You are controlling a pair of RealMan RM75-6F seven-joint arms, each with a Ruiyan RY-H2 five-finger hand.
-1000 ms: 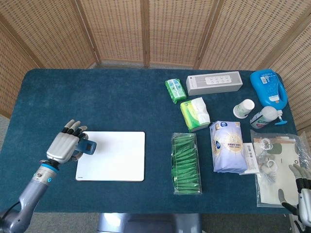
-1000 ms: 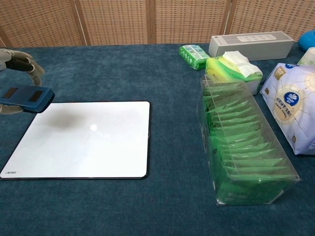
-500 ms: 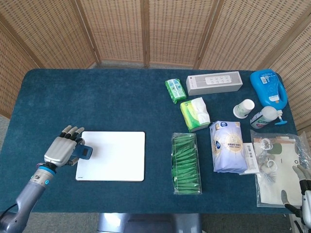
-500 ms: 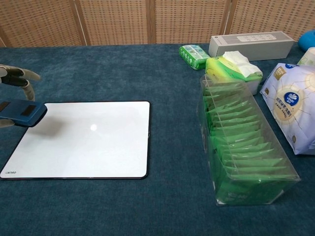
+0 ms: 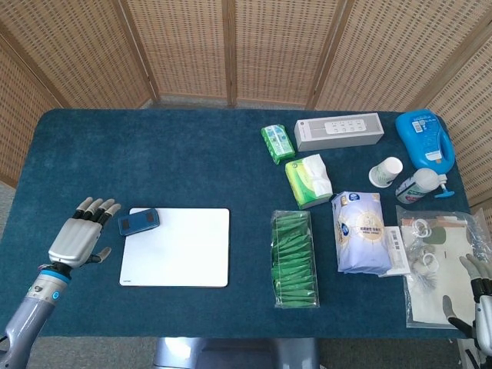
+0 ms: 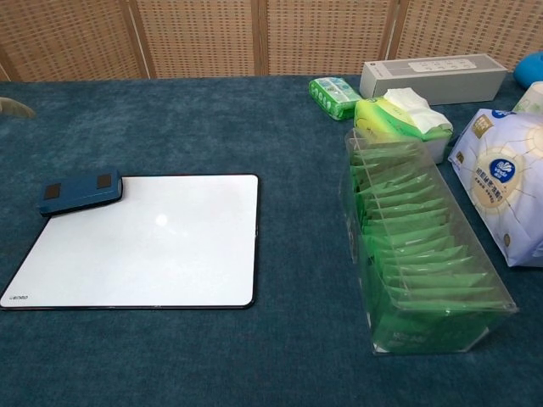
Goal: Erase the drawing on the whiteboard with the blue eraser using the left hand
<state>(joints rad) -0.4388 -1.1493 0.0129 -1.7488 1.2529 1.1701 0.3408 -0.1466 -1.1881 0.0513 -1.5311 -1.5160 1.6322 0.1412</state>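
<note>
The blue eraser (image 5: 139, 222) is lying flat across the far-left corner of the whiteboard (image 5: 184, 254), whose surface is showing no marks. I'm judging the wiping done, so I'm aiming to draw clear without nudging it. My left hand (image 5: 77, 239) is hovering just beside it, fingers spread, holding nothing. My right hand (image 5: 478, 298) is resting well apart, fingers loosely apart, empty.

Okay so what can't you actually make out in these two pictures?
- Right hand: head view, cut by the bottom right edge; open or shut unclear.
- Left hand: chest view shows only a fingertip at the left edge.
- Print on the whiteboard corner: too small.
</note>
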